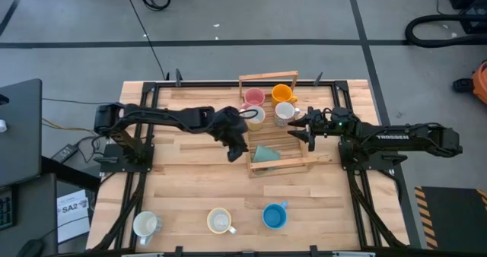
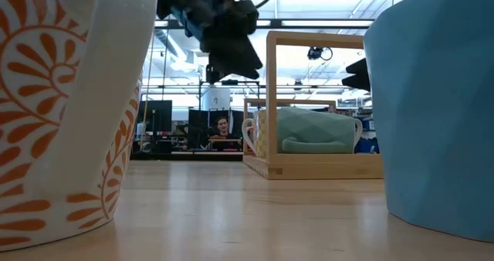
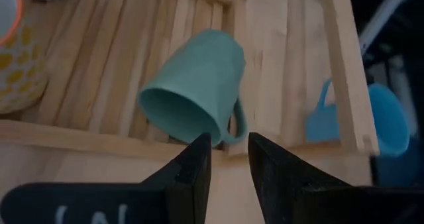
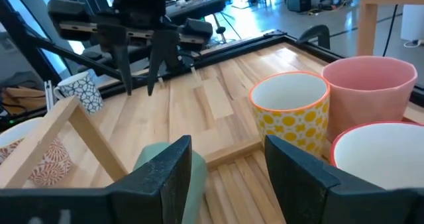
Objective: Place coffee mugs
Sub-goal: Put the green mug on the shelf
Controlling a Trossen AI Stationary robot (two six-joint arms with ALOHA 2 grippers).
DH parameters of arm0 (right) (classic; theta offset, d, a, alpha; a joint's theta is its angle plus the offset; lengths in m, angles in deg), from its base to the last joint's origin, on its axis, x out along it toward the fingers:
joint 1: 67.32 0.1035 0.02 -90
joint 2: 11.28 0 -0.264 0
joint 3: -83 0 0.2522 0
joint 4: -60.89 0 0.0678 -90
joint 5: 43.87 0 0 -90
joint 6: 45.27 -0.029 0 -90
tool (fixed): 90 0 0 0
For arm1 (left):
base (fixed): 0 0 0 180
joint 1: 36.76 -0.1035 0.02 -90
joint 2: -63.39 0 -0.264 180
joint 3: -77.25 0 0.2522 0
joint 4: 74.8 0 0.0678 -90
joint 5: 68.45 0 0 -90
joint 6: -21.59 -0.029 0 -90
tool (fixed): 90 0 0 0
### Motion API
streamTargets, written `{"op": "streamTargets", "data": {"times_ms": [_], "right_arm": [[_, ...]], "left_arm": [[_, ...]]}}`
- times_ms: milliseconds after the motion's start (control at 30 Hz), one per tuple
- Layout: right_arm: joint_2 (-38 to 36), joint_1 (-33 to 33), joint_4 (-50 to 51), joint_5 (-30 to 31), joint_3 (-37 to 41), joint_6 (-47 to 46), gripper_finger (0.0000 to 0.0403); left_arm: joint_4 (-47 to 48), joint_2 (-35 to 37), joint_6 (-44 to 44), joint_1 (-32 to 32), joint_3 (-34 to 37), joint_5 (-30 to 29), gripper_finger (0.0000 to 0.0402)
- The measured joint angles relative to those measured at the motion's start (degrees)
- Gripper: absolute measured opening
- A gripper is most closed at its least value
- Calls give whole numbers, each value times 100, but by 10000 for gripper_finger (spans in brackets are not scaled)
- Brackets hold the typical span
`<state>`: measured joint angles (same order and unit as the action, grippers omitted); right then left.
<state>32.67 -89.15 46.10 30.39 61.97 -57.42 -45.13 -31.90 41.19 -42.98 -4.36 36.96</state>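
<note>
A green mug [image 3: 199, 78] lies on its side on the slats of a wooden rack [image 1: 293, 160], its mouth and handle [image 3: 237, 121] turned to my left gripper. My left gripper [image 3: 228, 148] is open a narrow gap, its fingertips still well above that handle, at the rack's left edge [image 1: 237, 150]. My right gripper [image 4: 228, 158] is open and empty over the rack's right part [image 1: 299, 128]. A pink mug [image 1: 253, 97], an orange mug [image 1: 281, 94], a yellow-patterned mug [image 1: 256, 117] and a white mug [image 1: 284, 112] stand upright at the rack's far end.
Three mugs stand near the table's front edge: a white patterned one [image 1: 144, 224], a cream one [image 1: 219, 220] and a blue one [image 1: 274, 215]. The rack has an upright frame [image 1: 266, 78] at its far end. A person sits in the room behind [image 2: 222, 130].
</note>
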Motion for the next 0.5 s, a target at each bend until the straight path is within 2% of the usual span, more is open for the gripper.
{"op": "streamTargets", "data": {"times_ms": [300,500], "right_arm": [[0,-2,-7,2,0,31,196],[4,-1,-5,3,0,34,196]], "left_arm": [[-369,-345,1298,-2,-4,-7,107],[-656,-507,1624,-2,-7,12,107]]}}
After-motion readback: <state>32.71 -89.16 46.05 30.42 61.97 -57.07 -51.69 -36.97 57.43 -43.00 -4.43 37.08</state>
